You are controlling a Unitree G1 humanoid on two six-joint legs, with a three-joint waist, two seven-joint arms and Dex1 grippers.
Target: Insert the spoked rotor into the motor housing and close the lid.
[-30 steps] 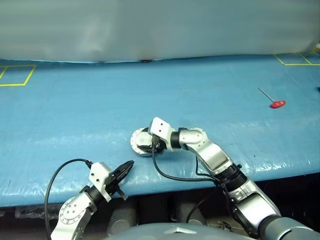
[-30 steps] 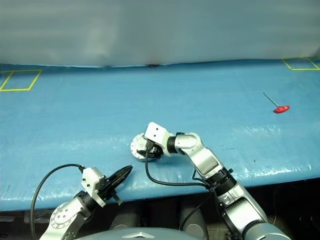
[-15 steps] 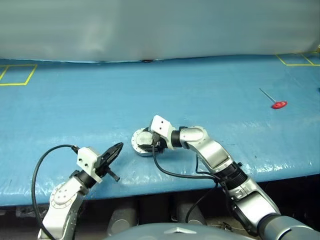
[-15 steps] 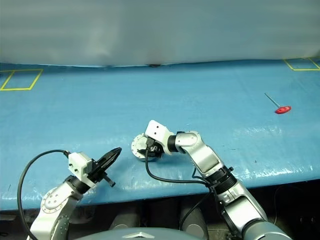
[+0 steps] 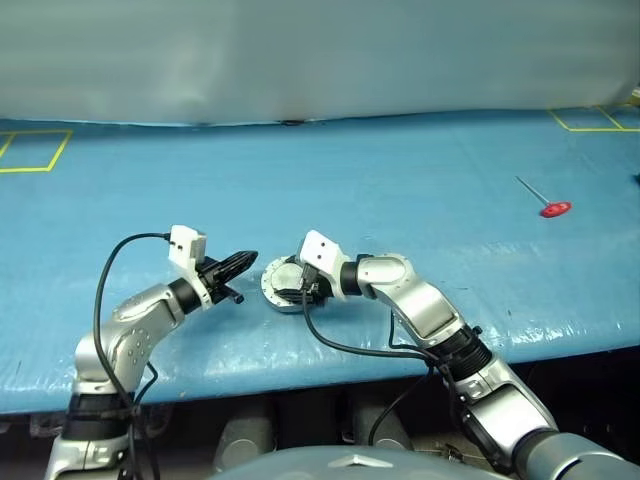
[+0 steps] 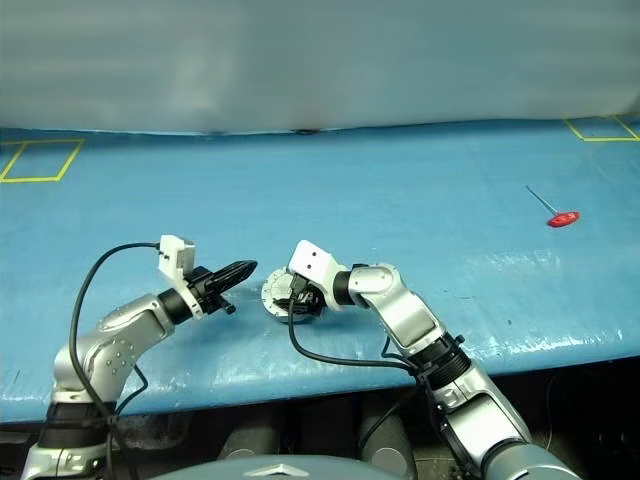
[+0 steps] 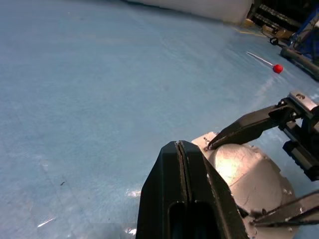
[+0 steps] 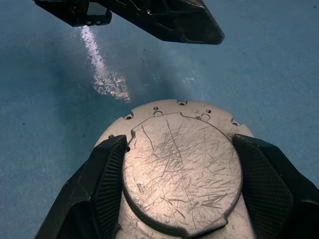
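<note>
Lid (image 8: 182,169) sits on motor housing (image 5: 275,290), gripped by right pincer (image 5: 297,284); closed left pincer (image 5: 250,259) has swung up to its nine o'clock, likely to press.

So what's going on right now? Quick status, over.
Right gripper clamped around the motor housing, lid on top. Left gripper shut, empty, beside the housing. Red-handled tool far off; nothing in the way.

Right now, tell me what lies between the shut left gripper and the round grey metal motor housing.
Nothing: in the left eye view only bare blue table cover separates the left gripper from the round grey metal motor housing, which the right gripper grips.
</note>
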